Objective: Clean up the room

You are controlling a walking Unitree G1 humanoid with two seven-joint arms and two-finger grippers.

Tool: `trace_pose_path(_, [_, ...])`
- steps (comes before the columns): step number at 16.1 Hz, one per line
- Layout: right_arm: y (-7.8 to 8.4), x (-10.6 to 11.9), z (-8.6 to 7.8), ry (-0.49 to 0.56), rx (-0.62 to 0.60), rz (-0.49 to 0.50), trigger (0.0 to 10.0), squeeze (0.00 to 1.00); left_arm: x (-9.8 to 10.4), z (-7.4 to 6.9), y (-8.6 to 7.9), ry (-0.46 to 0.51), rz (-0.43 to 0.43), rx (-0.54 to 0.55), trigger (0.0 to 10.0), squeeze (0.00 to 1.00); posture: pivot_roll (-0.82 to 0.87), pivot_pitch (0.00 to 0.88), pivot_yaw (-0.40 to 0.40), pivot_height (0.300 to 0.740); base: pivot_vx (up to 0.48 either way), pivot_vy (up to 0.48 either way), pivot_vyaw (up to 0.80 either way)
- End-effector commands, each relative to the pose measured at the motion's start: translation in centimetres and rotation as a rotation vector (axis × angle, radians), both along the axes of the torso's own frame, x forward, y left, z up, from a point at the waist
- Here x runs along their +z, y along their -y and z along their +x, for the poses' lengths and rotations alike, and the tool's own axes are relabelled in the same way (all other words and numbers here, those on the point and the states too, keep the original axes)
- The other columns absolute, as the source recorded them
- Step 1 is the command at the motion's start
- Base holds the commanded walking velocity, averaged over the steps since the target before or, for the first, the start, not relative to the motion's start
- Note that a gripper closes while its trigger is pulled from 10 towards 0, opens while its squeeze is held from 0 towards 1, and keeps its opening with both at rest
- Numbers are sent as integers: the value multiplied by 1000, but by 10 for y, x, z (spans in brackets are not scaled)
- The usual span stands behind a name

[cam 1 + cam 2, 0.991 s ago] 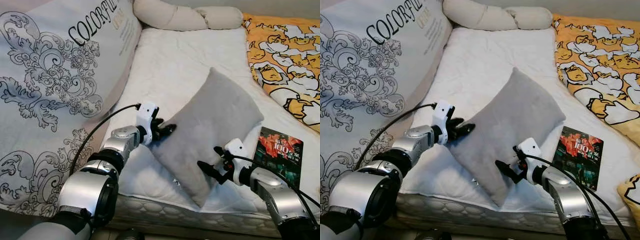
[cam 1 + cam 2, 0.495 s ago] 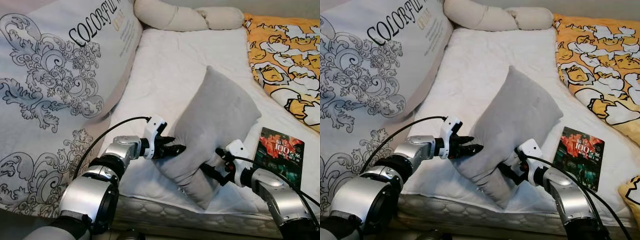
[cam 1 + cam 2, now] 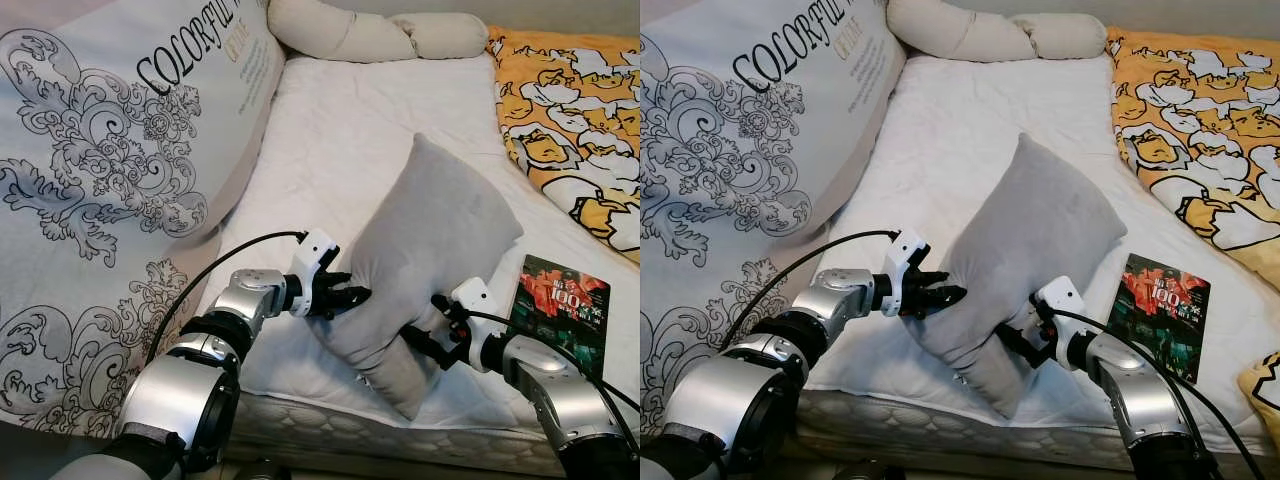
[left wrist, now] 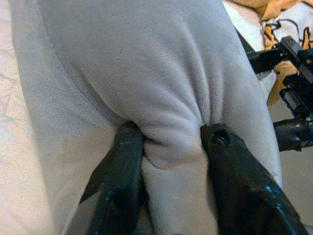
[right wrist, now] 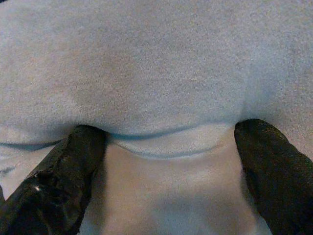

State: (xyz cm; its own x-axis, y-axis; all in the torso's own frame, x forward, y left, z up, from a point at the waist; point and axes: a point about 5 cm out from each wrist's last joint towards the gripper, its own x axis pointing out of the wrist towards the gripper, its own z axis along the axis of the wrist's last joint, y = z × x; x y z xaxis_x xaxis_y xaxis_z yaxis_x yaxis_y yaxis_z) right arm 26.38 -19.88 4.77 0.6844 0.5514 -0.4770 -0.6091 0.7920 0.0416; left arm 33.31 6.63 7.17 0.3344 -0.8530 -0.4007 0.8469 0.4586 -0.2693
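A grey pillow (image 3: 440,230) stands tilted on the white mattress (image 3: 340,130), its lower end bunched between my two grippers. On the pillow's left edge, my left gripper (image 3: 345,296) is shut on a fold of the fabric; in the left wrist view the fold is squeezed between the fingers (image 4: 128,147). My right gripper (image 3: 418,342) presses into the pillow's lower right edge. In the right wrist view its fingers (image 5: 68,166) are spread wide, with the pillow's seam (image 5: 166,147) between them.
A dark red book (image 3: 560,300) lies on the mattress just right of my right arm. A large cushion printed "COLORFUL" (image 3: 110,170) leans along the left. A beige bolster (image 3: 370,35) lies at the head, an orange duck blanket (image 3: 570,110) on the right.
My left gripper moved inward and shut on the pillow's left edge. My right gripper stayed at the lower right edge. The pillow, smooth before, is now bunched at its lower end.
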Motion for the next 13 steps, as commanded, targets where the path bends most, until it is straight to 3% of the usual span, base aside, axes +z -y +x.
trace_pose_path(1, [-1, 5, 5, 19, -11, 2, 10000, 0, -15, -11, 5, -53, 42, -38, 0, 0, -132, 11, 94, 740, 0, 0, 0])
trace_pose_path(13, [-5, 10, 7, 41, 12, 19, 10000, 0, -16, -13, 10, -50, 34, -15, 0, 0, -123, 5, 92, 740, 0, 0, 0])
